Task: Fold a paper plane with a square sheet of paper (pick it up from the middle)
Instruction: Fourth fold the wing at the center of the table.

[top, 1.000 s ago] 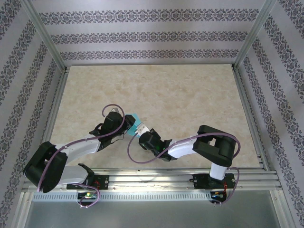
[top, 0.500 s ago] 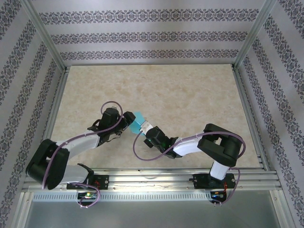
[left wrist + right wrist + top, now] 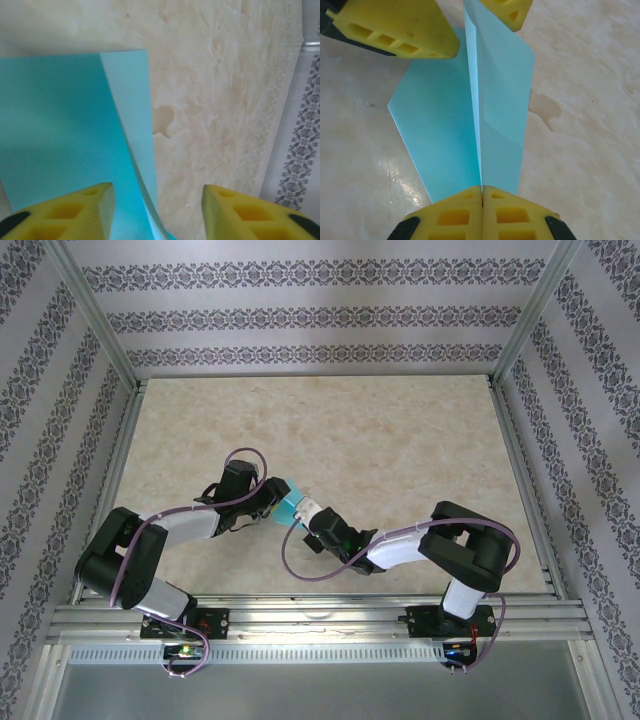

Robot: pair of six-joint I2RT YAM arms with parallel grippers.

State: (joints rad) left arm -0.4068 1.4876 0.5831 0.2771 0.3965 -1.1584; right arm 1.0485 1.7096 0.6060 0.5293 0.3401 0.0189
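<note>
Right gripper (image 3: 482, 192) clamped on paper (image 3: 440, 130) ridge; left gripper (image 3: 156, 202) apart, astride it. Off-centre closing risks a skewed crease.

The surface (image 3: 400, 440) was a pale beige marbled sheet with a soft sheen under even, diffuse light. Three walls (image 3: 320, 315) around it carried grey wallpaper with darker damask bands. Aluminium posts (image 3: 93, 315) rose at the far corners, and slotted aluminium rails (image 3: 320, 614) ran along the near edge. A darker blotch (image 3: 162, 120) marked the marbling.
</note>
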